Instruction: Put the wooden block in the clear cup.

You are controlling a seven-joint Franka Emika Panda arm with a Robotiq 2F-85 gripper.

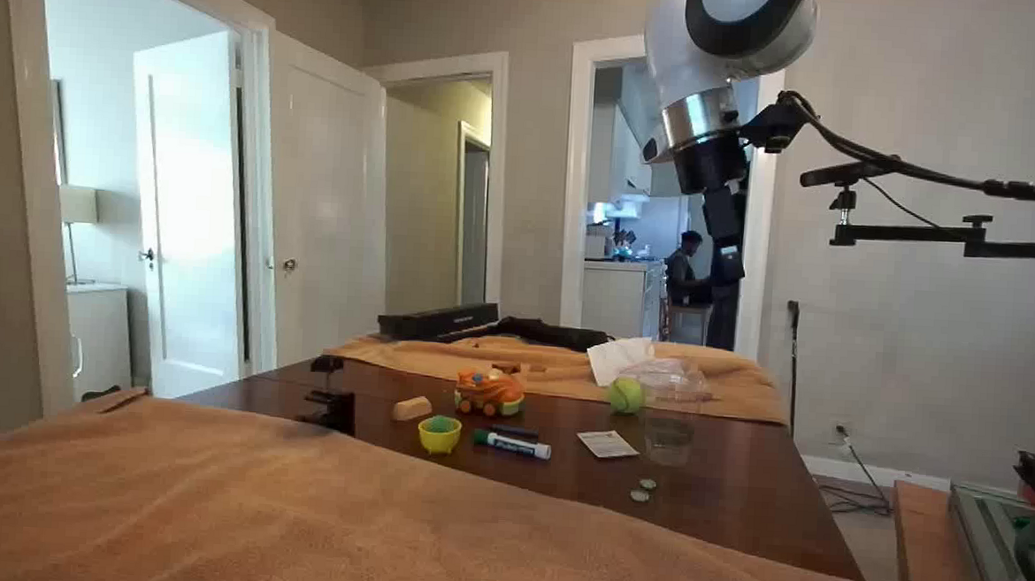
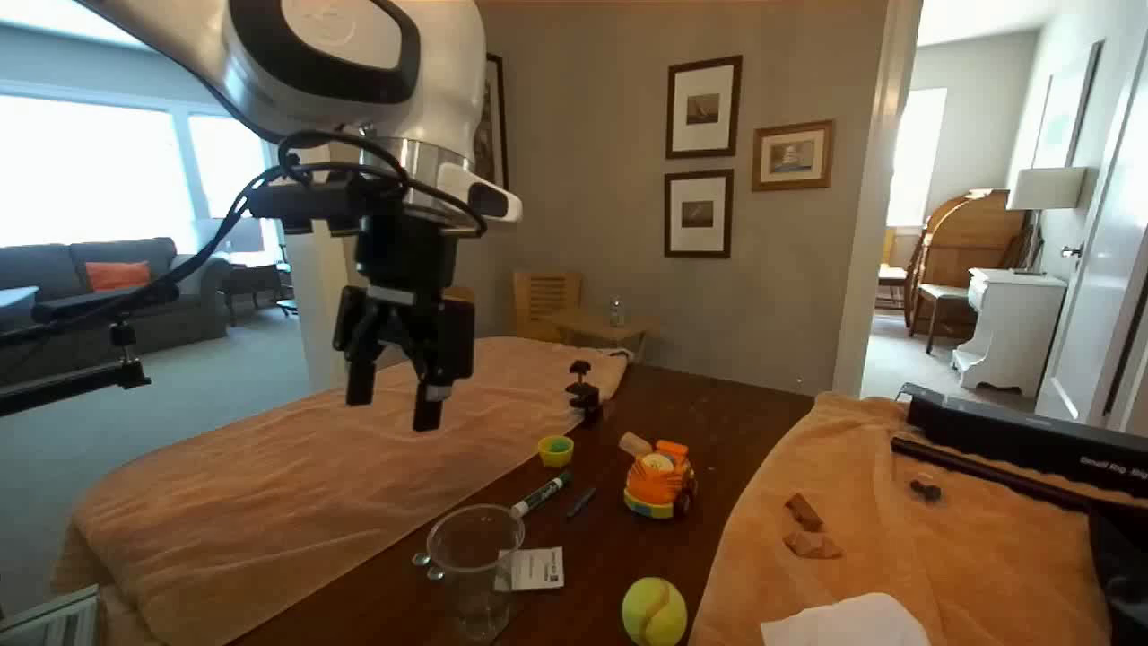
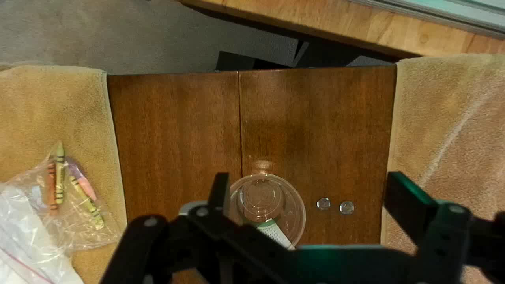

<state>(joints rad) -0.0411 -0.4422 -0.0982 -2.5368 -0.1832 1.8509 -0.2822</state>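
The wooden block (image 1: 411, 408) is a small tan piece lying on the dark table, behind the lime-green bowl. It also shows in an exterior view (image 2: 635, 444), beside the orange toy car. It is out of the wrist view. The clear cup (image 1: 669, 441) stands upright on the table near the tennis ball; it shows at the front in an exterior view (image 2: 475, 574). In the wrist view the clear cup (image 3: 272, 201) is partly covered by the left finger, and no block shows in it. My gripper (image 2: 395, 404) is open and empty, high above the table; its fingers (image 3: 312, 197) are wide apart.
A lime-green bowl (image 1: 439, 434), a marker (image 1: 514, 445), an orange toy car (image 2: 661, 482), a paper packet (image 1: 607, 444), a tennis ball (image 2: 654, 612) and two glass beads (image 3: 335, 205) lie on the table. A plastic bag with crayons (image 3: 75, 193) lies on the towel. A clamp (image 2: 583, 395) grips the table.
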